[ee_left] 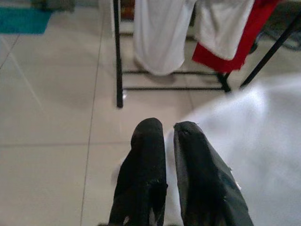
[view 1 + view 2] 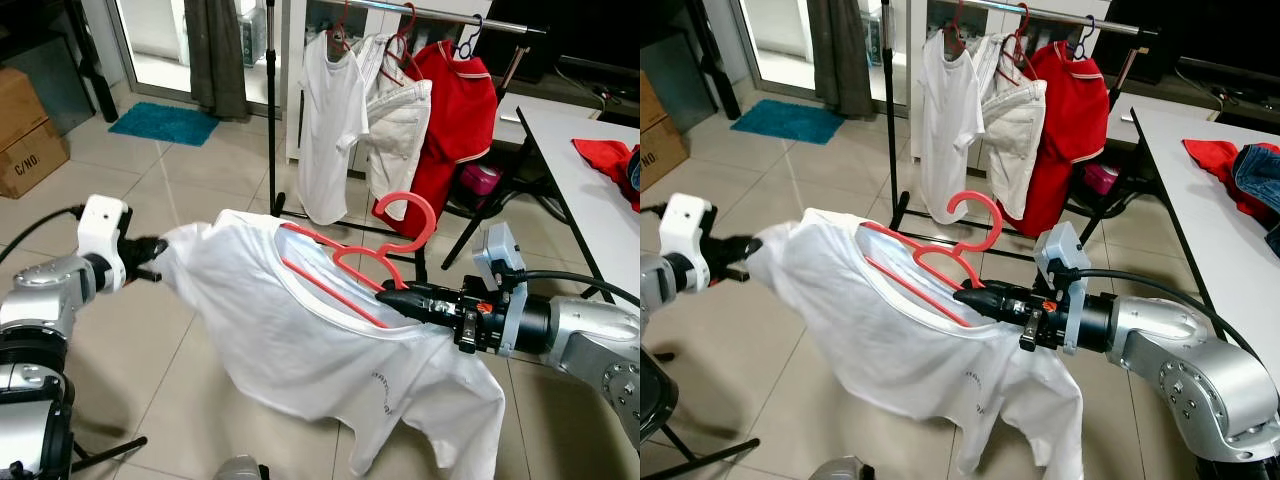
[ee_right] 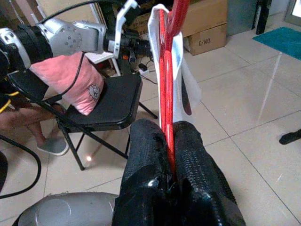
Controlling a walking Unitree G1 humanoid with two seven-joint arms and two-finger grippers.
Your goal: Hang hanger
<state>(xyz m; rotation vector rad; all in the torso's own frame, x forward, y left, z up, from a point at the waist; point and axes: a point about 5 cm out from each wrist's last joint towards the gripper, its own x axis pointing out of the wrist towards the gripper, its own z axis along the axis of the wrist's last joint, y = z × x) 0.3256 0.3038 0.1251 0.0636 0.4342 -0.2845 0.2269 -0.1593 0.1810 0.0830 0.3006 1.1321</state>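
Tiled floor (image 2: 200, 170), pale and glossy; black metal clothes rail (image 2: 440, 14) stands well ahead, white worktop (image 2: 590, 190) to the robot's right.

Right claw (image 2: 392, 296): closed on the upper part, beside the neck, of the coral-red plastic hanger (image 2: 385, 250), confirmed in the right wrist view, where both fingers (image 3: 146, 155) clamp the red bar. Hook points up and toward the rail.

Left claw (image 2: 152, 250): slightly open at the sleeve end of the white cotton T-shirt (image 2: 300, 330), which is coming free of the fingers. Shirt is draped over the hanger, collar around the hanger neck; hem sags toward the floor.

Step in hand (judgement): garment is dressed on the hanger, held by the right arm, not yet hung. Next move calls for closing on the rail, lifting the hook above the bar and lowering it into a free gap.

Counts: one hanger held; three garments on the rail, namely white shirt (image 2: 325, 120), cream shorts (image 2: 400, 130), red shirt (image 2: 460, 110). One teal mat (image 2: 165, 123). One folding chair (image 3: 110, 106) with pink cushion (image 3: 63, 80).
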